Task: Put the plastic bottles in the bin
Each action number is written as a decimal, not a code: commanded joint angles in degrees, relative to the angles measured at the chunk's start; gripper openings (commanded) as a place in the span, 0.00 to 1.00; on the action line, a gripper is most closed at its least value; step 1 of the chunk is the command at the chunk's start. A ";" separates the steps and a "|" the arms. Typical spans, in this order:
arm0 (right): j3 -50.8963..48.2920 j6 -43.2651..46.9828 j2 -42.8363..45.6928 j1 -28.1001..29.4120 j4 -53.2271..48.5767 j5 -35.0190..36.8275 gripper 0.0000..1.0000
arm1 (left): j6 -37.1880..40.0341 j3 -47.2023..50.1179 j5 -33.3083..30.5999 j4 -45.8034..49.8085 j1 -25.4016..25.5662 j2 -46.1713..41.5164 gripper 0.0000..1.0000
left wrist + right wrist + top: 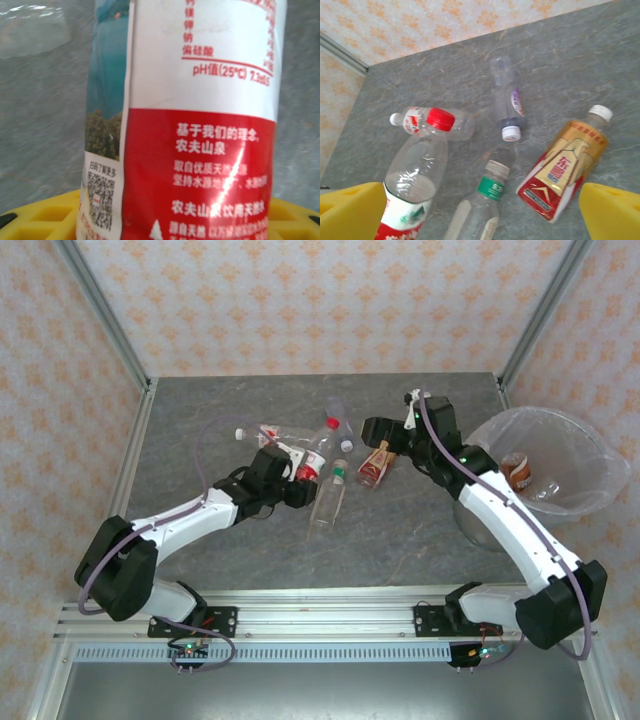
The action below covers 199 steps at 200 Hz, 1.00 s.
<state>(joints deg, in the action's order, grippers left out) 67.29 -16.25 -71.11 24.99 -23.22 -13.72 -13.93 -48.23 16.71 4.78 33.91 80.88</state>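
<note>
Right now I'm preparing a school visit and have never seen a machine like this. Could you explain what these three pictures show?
These are two robot arms bolted to the near edge of a grey table. One picture looks down from above. The other two come from small cameras on the arms' wrists.

Each arm ends in a two-finger claw with yellow pads. The left gripper has its fingers around a bottle with a red-and-white label. I cannot tell whether it grips it firmly. The right gripper is open and empty, above an orange-labelled bottle.

More bottles lie nearby. On the right stands a clear bin with a couple of bottles inside.
</note>
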 commanded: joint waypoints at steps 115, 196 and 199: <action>-5.87 -8.19 -3.38 0.10 13.53 -5.17 0.98 | -8.02 1.06 7.62 -14.72 9.01 1.58 0.54; -4.64 -11.17 -5.38 -0.04 14.03 -6.42 0.56 | -6.18 1.65 7.64 -13.48 9.07 0.86 0.53; -4.63 -11.28 -5.50 0.03 14.02 -6.41 0.55 | -6.19 1.75 7.65 -13.55 9.02 0.79 0.53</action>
<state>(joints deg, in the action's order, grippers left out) 61.58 -26.57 -75.75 24.97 -11.03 -19.99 -21.02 -47.40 23.79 -7.33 42.65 82.00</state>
